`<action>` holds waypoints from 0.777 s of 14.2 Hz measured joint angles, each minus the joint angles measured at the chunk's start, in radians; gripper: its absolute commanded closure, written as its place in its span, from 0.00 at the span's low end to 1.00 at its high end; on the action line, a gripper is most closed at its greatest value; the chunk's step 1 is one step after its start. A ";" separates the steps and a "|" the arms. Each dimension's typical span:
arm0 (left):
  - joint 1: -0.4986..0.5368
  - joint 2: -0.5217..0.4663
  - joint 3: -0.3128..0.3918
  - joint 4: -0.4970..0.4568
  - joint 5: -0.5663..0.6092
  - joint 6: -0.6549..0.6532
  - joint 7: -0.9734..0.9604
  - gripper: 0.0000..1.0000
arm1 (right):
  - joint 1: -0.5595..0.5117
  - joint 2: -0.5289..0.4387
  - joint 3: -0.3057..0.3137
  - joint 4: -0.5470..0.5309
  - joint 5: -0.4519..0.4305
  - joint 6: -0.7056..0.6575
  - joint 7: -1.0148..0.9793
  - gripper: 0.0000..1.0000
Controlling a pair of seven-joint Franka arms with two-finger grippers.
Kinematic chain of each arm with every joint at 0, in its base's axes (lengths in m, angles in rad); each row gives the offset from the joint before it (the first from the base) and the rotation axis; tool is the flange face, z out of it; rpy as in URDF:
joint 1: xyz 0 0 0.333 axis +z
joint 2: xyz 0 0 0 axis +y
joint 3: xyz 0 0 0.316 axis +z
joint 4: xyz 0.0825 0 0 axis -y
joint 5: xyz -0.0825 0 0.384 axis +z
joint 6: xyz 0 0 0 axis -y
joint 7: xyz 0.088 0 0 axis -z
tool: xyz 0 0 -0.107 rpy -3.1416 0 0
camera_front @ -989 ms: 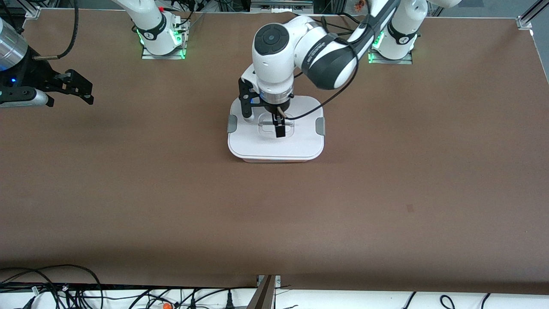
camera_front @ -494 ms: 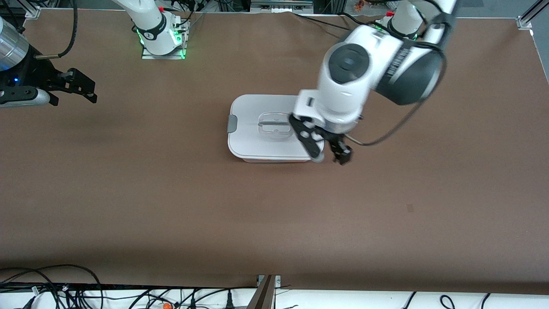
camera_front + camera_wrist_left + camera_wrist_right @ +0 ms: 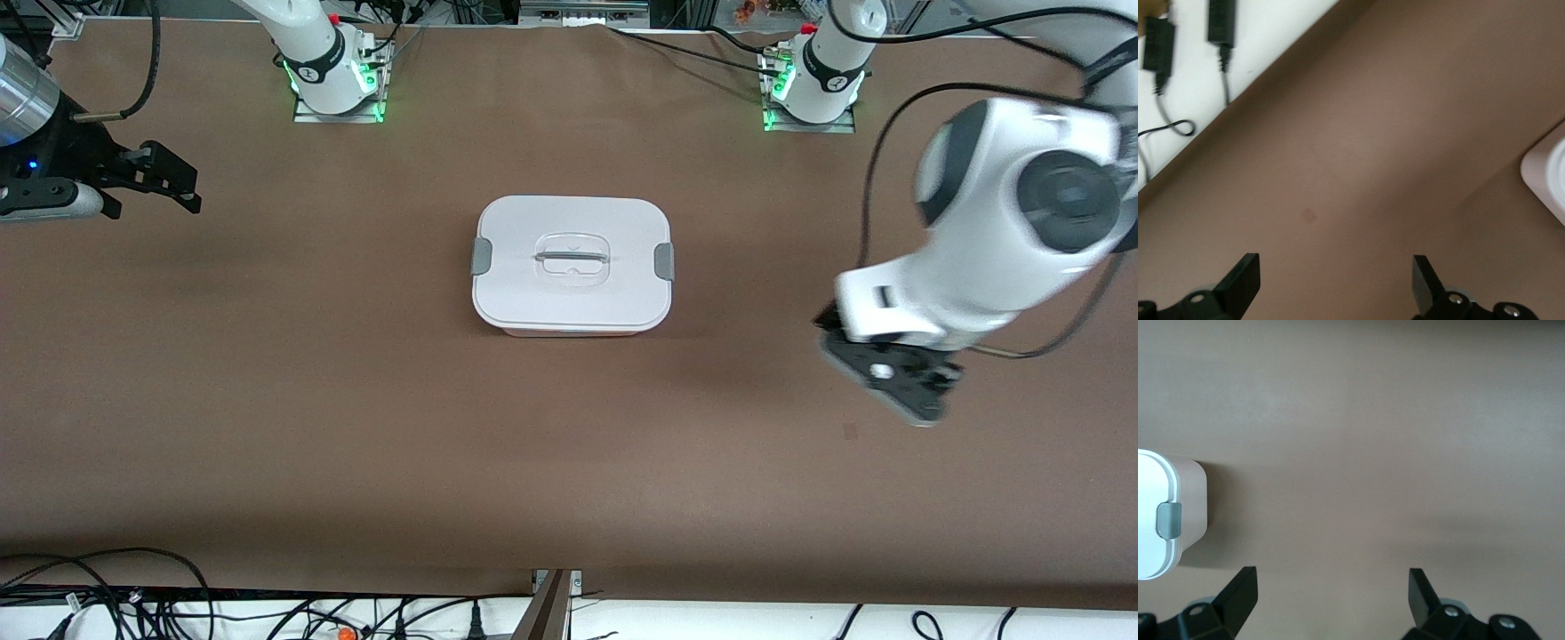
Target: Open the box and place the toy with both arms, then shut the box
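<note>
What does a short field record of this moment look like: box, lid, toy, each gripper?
box: box mid-table, between the two arms' ends
lid: white lid on, both grey clips at its sides
toy: not in view
left gripper: left gripper open, empty, over bare table toward the left arm's end, apart from the box
right gripper: right gripper open, empty, waiting over the table at the right arm's end

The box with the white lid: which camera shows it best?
The front view does: the whole box sits mid-table, lid on, handle and both grey clips visible. The right wrist view catches only one end of it, with one clip and the pale pink wall. The left wrist view shows just a rounded corner of it at the picture's edge.
</note>
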 measured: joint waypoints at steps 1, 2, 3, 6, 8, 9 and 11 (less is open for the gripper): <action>0.029 -0.023 0.001 -0.002 0.000 -0.001 0.000 0.00 | 0.000 0.000 0.000 0.001 0.000 0.000 0.000 0.00; 0.050 -0.048 0.003 -0.009 0.000 -0.006 -0.009 0.00 | 0.000 0.000 0.000 0.001 0.000 0.000 0.000 0.00; 0.064 -0.078 0.009 -0.025 0.000 -0.014 -0.043 0.00 | 0.000 0.000 0.001 0.002 0.000 0.000 0.000 0.00; 0.098 -0.193 0.018 -0.131 -0.067 -0.039 -0.236 0.00 | 0.000 0.000 0.001 0.003 0.000 0.000 0.000 0.00; 0.131 -0.270 0.021 -0.217 -0.123 -0.086 -0.321 0.00 | 0.000 0.000 0.001 0.004 0.000 0.000 0.000 0.00; 0.148 -0.302 0.022 -0.256 -0.154 -0.115 -0.357 0.00 | 0.000 0.000 0.002 0.004 0.000 0.000 0.000 0.00; 0.170 -0.340 0.026 -0.309 -0.189 -0.155 -0.419 0.00 | 0.001 0.000 0.002 0.004 0.000 0.000 0.000 0.00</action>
